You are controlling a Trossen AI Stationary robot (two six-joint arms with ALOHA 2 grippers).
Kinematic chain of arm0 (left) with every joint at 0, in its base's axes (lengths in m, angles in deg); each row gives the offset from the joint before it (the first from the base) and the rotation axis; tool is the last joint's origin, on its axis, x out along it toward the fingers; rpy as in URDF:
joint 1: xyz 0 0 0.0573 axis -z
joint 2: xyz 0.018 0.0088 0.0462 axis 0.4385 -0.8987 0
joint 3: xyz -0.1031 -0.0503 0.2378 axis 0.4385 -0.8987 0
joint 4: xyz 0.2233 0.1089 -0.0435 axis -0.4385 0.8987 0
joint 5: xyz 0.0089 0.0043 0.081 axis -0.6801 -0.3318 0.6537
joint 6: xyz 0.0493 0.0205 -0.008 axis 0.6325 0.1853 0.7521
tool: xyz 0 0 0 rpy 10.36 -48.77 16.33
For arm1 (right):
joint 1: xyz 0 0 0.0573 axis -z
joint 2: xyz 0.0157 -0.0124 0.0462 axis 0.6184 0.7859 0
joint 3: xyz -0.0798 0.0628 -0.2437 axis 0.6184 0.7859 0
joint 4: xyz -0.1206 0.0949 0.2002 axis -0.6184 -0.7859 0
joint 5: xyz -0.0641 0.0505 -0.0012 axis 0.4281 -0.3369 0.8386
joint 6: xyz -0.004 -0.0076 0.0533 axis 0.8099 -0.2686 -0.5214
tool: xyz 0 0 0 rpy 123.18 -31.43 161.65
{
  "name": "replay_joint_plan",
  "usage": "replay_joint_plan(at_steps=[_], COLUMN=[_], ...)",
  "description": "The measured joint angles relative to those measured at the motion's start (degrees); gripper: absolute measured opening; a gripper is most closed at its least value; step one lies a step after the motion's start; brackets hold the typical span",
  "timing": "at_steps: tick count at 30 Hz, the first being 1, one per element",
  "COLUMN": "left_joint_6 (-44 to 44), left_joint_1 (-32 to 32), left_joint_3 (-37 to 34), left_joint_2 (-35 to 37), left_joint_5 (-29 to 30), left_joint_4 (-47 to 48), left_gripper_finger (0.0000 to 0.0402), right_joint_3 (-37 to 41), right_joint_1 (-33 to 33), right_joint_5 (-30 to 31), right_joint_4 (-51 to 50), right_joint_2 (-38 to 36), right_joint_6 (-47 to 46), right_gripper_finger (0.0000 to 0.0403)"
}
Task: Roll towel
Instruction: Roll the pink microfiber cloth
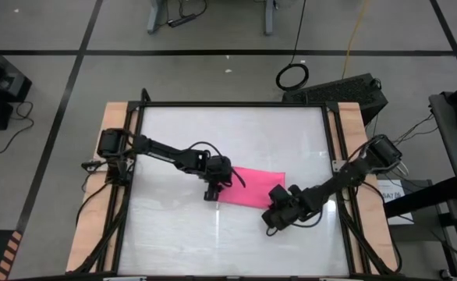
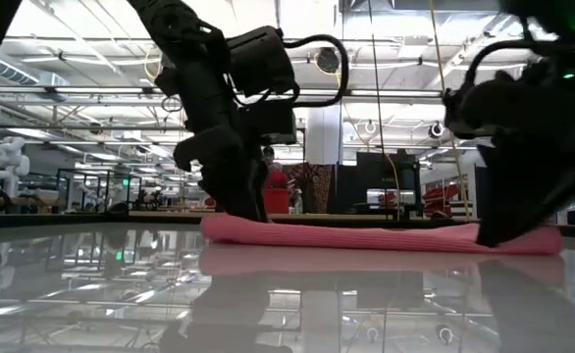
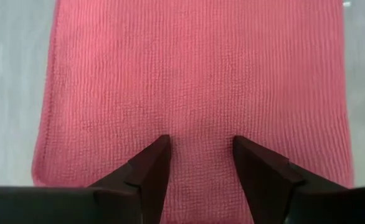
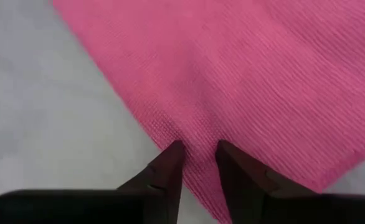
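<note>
The pink-red towel point(image 1: 252, 186) lies flat on the white table, a little right of its middle; in the low view it is a thin, flat strip point(image 2: 366, 235). My left gripper point(image 1: 215, 187) stands over the towel's left end, its fingers open point(image 3: 198, 155). My right gripper point(image 1: 279, 212) is at the towel's near right edge, its fingers nearly closed on the cloth point(image 4: 199, 155). My left gripper has both open fingertips point(image 3: 159, 149) down on the towel's top face, just inside its left end point(image 3: 198, 134). The fingers come from above, slanting. The towel lies flat under them on the table. My right gripper pinches a small pucker of cloth point(image 4: 198, 140) between its two fingertips, just inside the towel's near right edge. The fingers come from above, slanting in from the table's near right. Fine creases run out from the pinch. The towel lies on the table; I cannot tell how many layers are held.
The table top point(image 1: 182, 234) is glossy white, framed by black rails and wooden side boards point(image 1: 96, 211). Bare surface lies on all sides of the towel. Cables and equipment point(image 1: 345, 90) sit on the floor beyond the far edge.
</note>
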Motion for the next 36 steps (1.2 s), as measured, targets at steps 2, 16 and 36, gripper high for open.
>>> replay_joint_plan(at_steps=[2, 16, 36], left_joint_6=[-2.9, -25.7, -0.2], left_joint_1=[0.4, 7.4, 2.1], left_joint_3=[0.0, 1.9, 8.8], left_joint_2=[0.6, 0.4, 1.0], left_joint_5=[0.0, -9.9, 1.0], left_joint_4=[2.2, -5.6, 9.5], left_gripper_finger=[0.0182, 0.0182, 0.0182], right_joint_3=[0.0, 0.2, -1.9], right_joint_1=[1.8, 21.8, 15.5], right_joint_5=[0.4, -0.1, -1.4], right_joint_4=[-0.2, -1.3, 12.7], right_joint_2=[0.1, -1.1, -11.8], right_joint_6=[2.6, 29.5, 31.9], right_gripper_finger=[0.0090, 0.0079, 0.0079])
